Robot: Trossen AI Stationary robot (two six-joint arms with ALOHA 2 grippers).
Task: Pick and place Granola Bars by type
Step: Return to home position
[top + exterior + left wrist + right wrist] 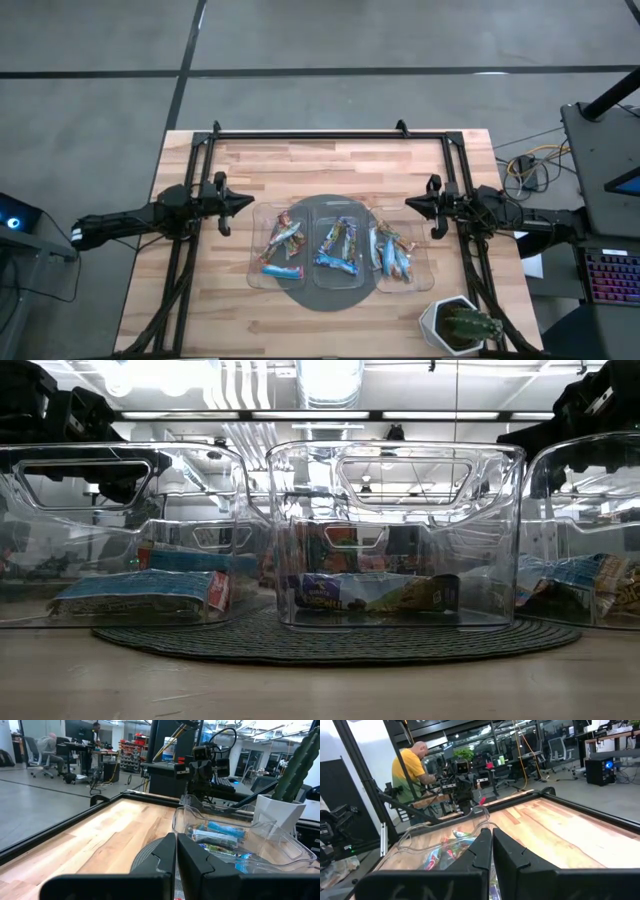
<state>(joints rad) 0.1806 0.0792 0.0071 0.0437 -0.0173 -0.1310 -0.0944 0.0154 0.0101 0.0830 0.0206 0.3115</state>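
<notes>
Three clear plastic trays stand side by side on a dark round mat [300, 293] at the table's middle. Each holds several Granola Bars in blue, orange-brown and red wrappers, lying loose on the tray floor: left tray [282, 245], middle tray [337, 250], right tray [392, 252]. The low view shows them through the clear walls [140, 592] [375, 592]. My left gripper [250, 203] [176, 837] hovers shut, level, just left of the left tray. My right gripper [408, 203] [491, 831] hovers shut, level, just right of the right tray. Neither has anything between its fingers.
A cactus in a white pot [460, 325] stands near the table's front right corner. Black frame rails run along the far edge [330, 133] and both sides. Bare wood [330, 170] lies beyond the trays. A person in a yellow shirt [410, 775] stands beyond the table.
</notes>
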